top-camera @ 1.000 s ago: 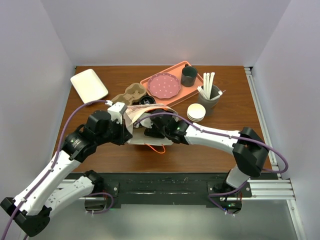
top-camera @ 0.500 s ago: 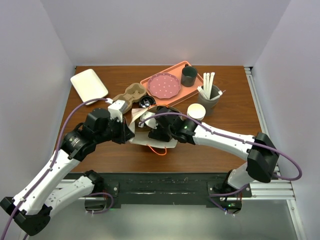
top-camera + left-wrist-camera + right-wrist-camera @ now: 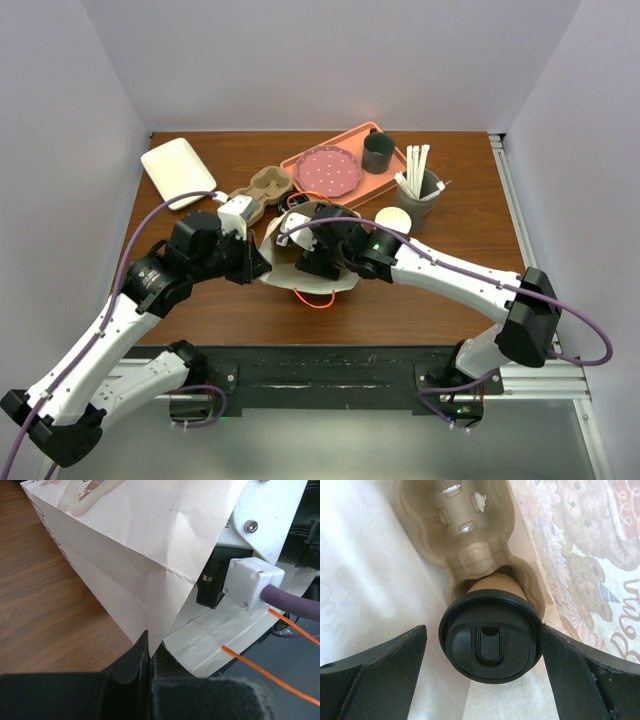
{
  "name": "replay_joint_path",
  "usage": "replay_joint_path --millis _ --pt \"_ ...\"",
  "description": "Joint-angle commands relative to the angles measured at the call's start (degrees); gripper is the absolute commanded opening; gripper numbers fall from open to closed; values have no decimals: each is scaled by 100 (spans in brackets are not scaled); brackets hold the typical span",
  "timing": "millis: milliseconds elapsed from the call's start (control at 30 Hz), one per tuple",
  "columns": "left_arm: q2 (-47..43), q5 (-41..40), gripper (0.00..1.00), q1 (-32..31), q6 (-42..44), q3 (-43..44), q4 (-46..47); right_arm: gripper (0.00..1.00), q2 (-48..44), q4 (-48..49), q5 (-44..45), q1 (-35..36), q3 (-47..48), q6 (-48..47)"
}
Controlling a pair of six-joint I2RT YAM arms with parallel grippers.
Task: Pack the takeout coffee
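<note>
Here, right gripper (image 3: 482, 630) gapes wide, takeout coffee (image 3: 490, 652) between its fingers; left gripper (image 3: 149, 652) pinches paper bag (image 3: 135, 545) just ahead.

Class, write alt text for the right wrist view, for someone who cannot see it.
A takeout coffee with a black sip lid sits in one pocket of a cardboard carrier inside a bear-printed paper bag. The open right tool flanks the lid.

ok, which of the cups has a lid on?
The brown takeout coffee in the pulp carrier inside the bag: black sip lid on. The stacked paper cups and dark mug are open-topped.
</note>
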Motion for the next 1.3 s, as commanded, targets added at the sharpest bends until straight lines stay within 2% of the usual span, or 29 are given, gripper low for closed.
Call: replay_joint_path --millis 0,367,1267 --pt "270 255 0 -24 -15 501 -227 99 -87 -238 18 -39 382 297" --pt "797 246 0 -15 -77 1170 -877 99 0 -414 -149 -39 417 578" --pt "947 422 0 -24 -226 1073 -895 99 291 -520 -44 -48 865 622"
